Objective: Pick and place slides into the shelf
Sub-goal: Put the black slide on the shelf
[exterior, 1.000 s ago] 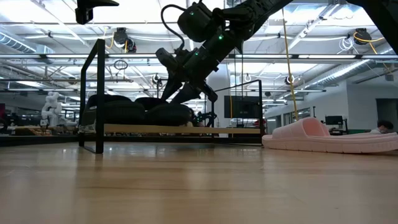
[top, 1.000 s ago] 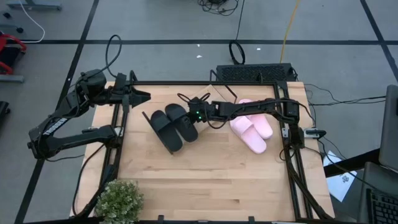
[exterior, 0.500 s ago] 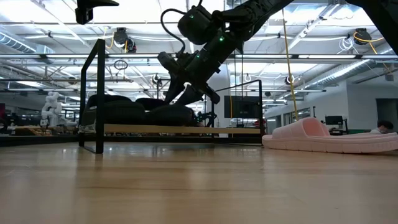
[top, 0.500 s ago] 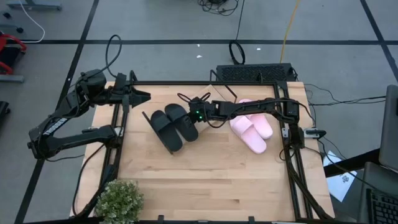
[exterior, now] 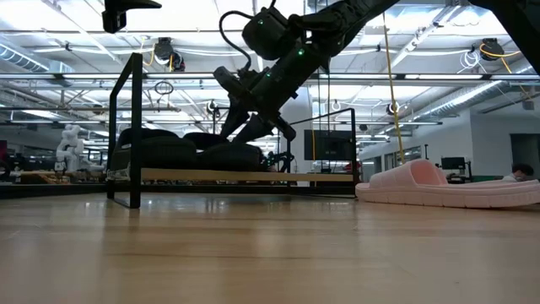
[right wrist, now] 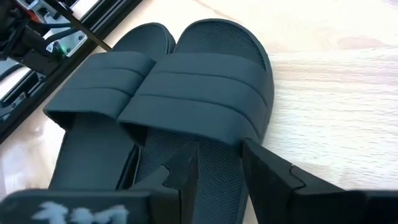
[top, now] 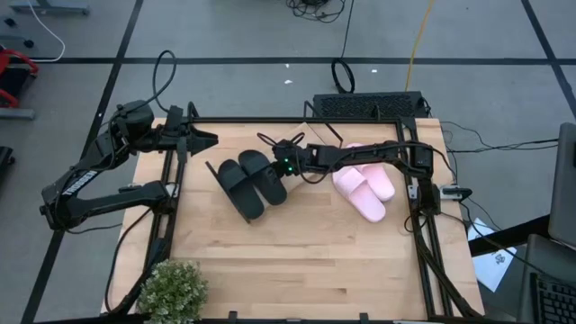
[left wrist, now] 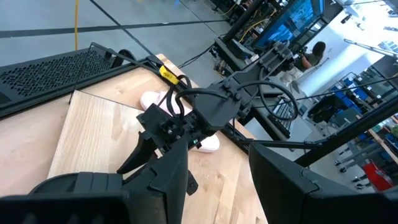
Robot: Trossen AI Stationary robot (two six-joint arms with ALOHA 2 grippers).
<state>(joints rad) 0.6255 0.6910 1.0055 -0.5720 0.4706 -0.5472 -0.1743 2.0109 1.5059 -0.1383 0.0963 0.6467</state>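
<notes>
The black pair of slides (top: 250, 181) lay side by side on the shelf (exterior: 245, 176), a light wooden board in a thin black wire frame, resting toward the shelf's left end as the low view showed it. Beside the shelf on the wooden table (top: 297, 261), on the side toward the right arm's base, the pink pair of slides (top: 364, 187) sat together, close to the shelf but off it.

The right gripper (top: 279, 169) hung just above the black slide nearest the pink pair, near that slide's strap. In its wrist view the fingers (right wrist: 270, 171) stood spread with a gap between them, clear of the slide's footbed and holding nothing.

The left gripper (top: 205, 139) waited near the table's far left corner, well apart from the shelf and above the table edge; its fingers looked parted and empty in its own wrist view.

A small potted plant (top: 171, 290) stood at the table's near left corner, far from the shelf
</notes>
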